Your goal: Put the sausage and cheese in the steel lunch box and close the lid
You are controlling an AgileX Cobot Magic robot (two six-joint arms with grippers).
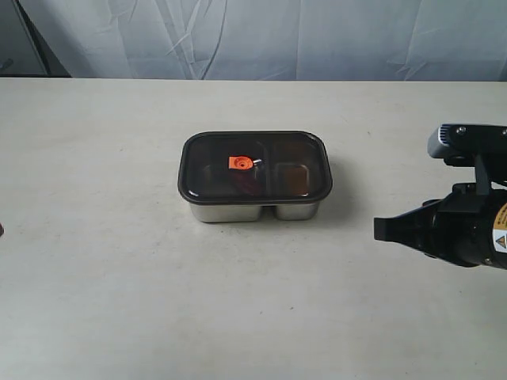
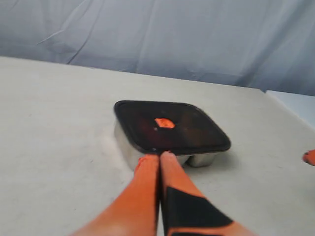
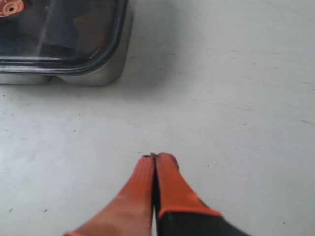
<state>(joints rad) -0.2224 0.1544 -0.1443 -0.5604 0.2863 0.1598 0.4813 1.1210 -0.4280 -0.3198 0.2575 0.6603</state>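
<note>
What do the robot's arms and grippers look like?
The left gripper and the right gripper both have long, tapered orange fingers with black sections behind. The right arm is black, with a yellow warning label and a grey camera housing on top.

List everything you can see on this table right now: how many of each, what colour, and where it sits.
steel lunch box: one, shiny silver, middle of the table
lid: one, dark smoky, seated on the steel lunch box
valve tab: one, orange, centre of the lid
dim shapes: count unclear, dark reddish-brown, under the lid, not identifiable
table: one, off-white, under everything
backdrop cloth: one, pale grey-blue, behind the table
left gripper: one, orange jaws shut, pointing at the steel lunch box
right gripper: one, orange jaws shut, over bare table right of the steel lunch box
</note>
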